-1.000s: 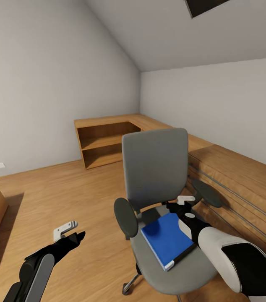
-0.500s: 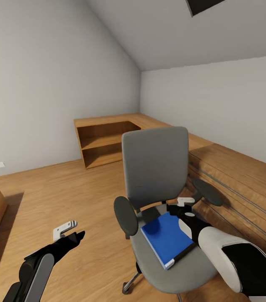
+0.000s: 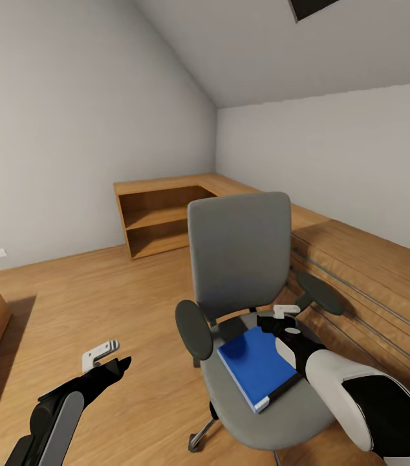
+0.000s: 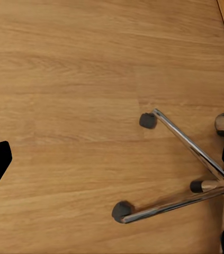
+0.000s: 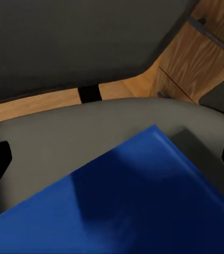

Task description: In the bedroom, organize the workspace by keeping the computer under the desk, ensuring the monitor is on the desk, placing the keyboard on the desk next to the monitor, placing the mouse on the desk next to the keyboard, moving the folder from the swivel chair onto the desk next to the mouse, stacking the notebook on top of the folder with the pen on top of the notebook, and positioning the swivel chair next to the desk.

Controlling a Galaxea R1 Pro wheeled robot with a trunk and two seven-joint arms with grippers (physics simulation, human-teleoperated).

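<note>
One released right pincer (image 3: 287,321) hovers over the folder (image 3: 257,366); lower squarely, straddling its far edge, then clench.

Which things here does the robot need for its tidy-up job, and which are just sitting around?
For the job:
- folder, lying on the seat
- swivel chair
- right gripper, open above the folder

Just there:
- low wooden shelving
- wood floor
- skylight

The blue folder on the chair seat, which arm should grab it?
Right. The right gripper hovers at the folder on the swivel chair; the left gripper hangs over bare floor.
</note>
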